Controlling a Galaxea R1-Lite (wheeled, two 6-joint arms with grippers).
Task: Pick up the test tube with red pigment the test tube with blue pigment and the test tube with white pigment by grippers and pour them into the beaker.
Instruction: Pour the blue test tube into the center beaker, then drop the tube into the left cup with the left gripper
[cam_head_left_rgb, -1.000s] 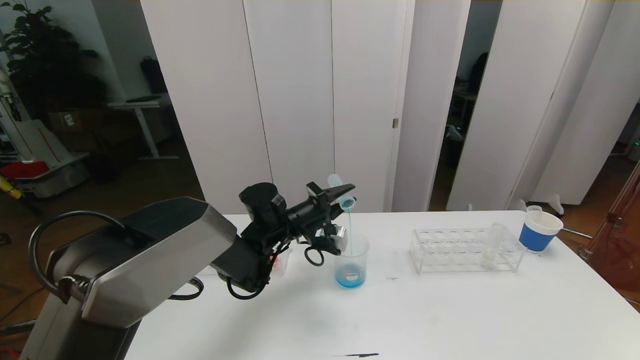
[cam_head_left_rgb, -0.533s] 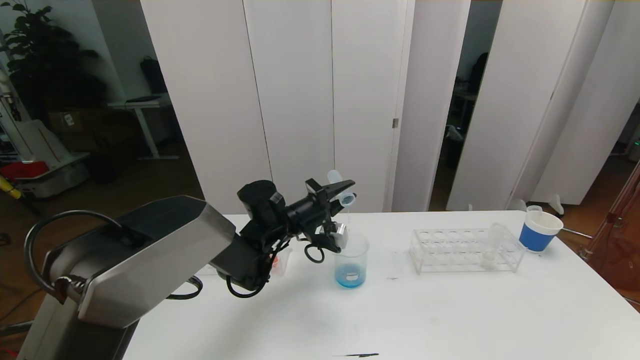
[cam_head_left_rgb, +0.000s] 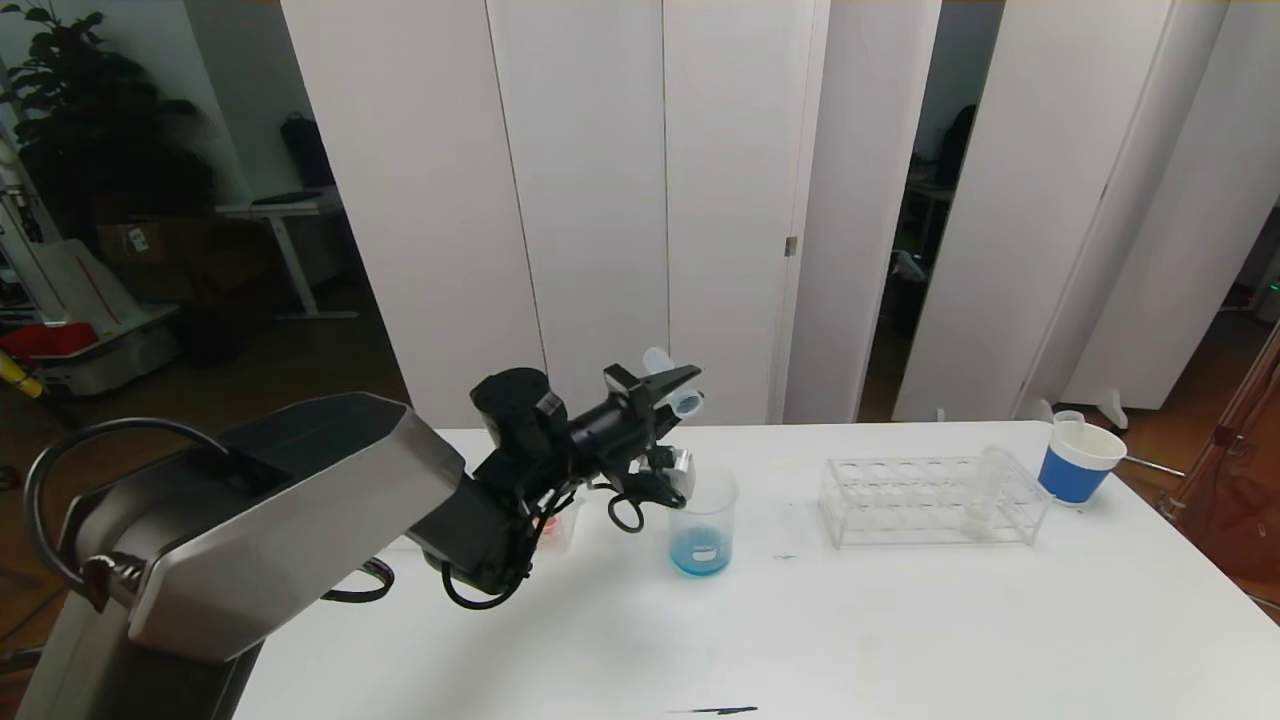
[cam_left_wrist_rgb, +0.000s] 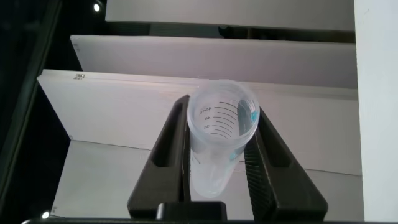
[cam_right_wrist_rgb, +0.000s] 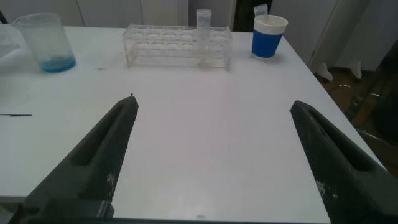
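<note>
White folding panels stand behind a white table (cam_head_left_rgb: 900, 620), with a dim room and a dark plant off beyond the robot's left side. Above the table's far edge the left gripper (cam_head_left_rgb: 668, 388) is raised on its black arm, its dark tapered jaws pressed onto the test tube with blue pigment (cam_head_left_rgb: 672, 386), a small clear graduated plastic tube. The tube lies tilted between the jaws, its open mouth pointing away from the arm and slightly down. In the left wrist view the same tube (cam_left_wrist_rgb: 219, 140) sits between the two fingers (cam_left_wrist_rgb: 171, 146), nearly drained, with only a blue trace at its rim.

Below that gripper and just past its tip stands the beaker (cam_head_left_rgb: 703, 520), a clear cylinder with a flared rim and a small white mark, upright on the table with a shallow pool of blue liquid at its bottom. Further out on the same side, well apart from the gripper, is a clear plastic tube rack (cam_head_left_rgb: 930, 500); the test tube with white pigment (cam_head_left_rgb: 985, 490) stands upright near its far end. Beyond the rack sits a blue-banded white paper cup (cam_head_left_rgb: 1078, 462).

The right gripper (cam_right_wrist_rgb: 217, 155) hangs low over the near part of the table, its dark jaws spread wide with nothing between them; the beaker, rack and cup lie ahead of it.
</note>
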